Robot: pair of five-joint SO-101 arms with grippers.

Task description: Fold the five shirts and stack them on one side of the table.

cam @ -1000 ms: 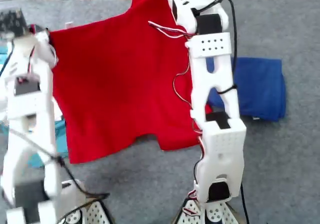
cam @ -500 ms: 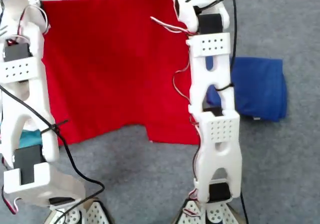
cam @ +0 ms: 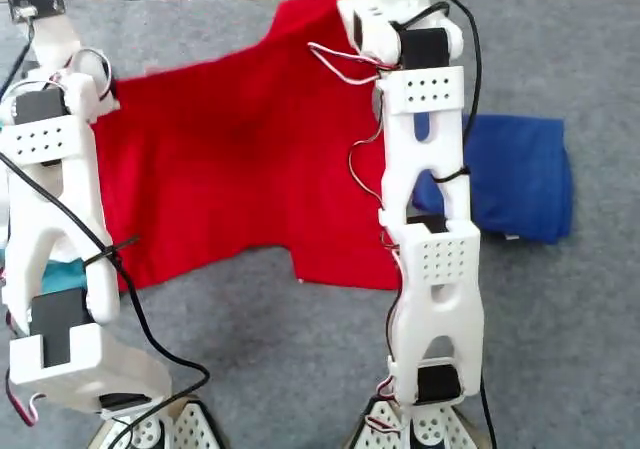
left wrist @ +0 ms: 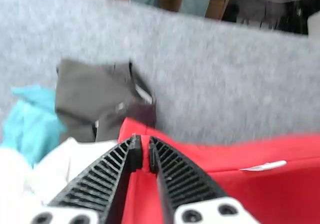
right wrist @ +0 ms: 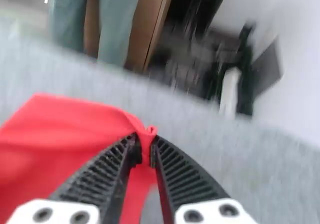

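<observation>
Red shirt (cam: 230,179) in both grippers (left wrist: 142,143) (right wrist: 143,139)

Red shirt (cam: 230,189) is matt cloth, table (cam: 580,59) fuzzy grey felt, arms (cam: 435,259) smooth white plastic.

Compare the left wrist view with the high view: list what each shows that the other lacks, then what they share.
Left wrist view's own: the left end effector shut on the red shirt, with a crumpled dark shirt and white cloth beside it. High view's own: the folded blue shirt lying past the right arm. Shared: the red shirt, the grey table cover and a teal shirt.
</observation>
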